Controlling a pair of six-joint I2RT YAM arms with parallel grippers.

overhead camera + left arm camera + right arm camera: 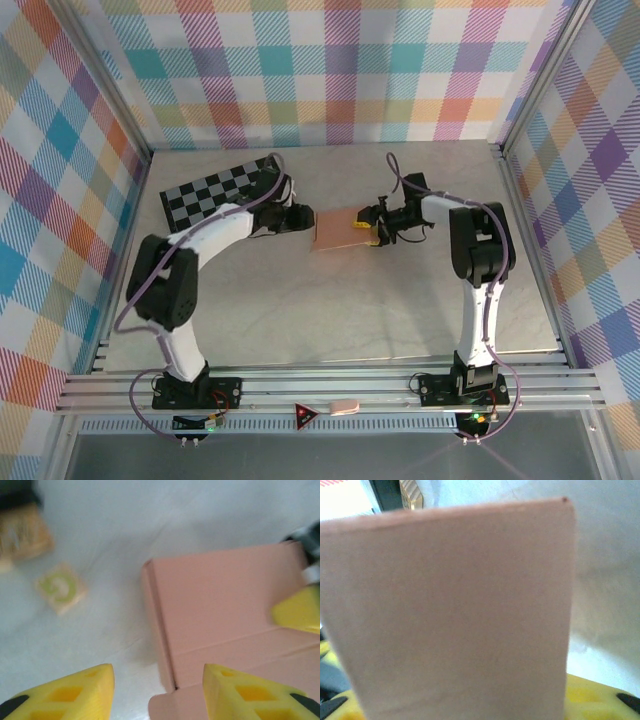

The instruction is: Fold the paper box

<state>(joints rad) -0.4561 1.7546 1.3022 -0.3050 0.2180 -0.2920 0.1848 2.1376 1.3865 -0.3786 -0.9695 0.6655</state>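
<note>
The paper box [338, 232] is salmon card, partly folded, lying mid-table between my two grippers. My left gripper [303, 220] is at its left end. In the left wrist view its yellow fingers [75, 692] stand wide apart, open, with the paper box [220, 605] corner and a small rounded flap between them, untouched. My right gripper [372, 228] is at the box's right end. One of its yellow fingertips [300, 611] rests on the card. In the right wrist view a card panel [455, 610] stands between the fingers [602, 700] and hides the gap.
A black-and-grey checkered board [222, 190] lies at the back left, behind my left arm. A small tan wooden block [61, 587] with a green swirl sits on the table left of the box. Plaid walls close in three sides.
</note>
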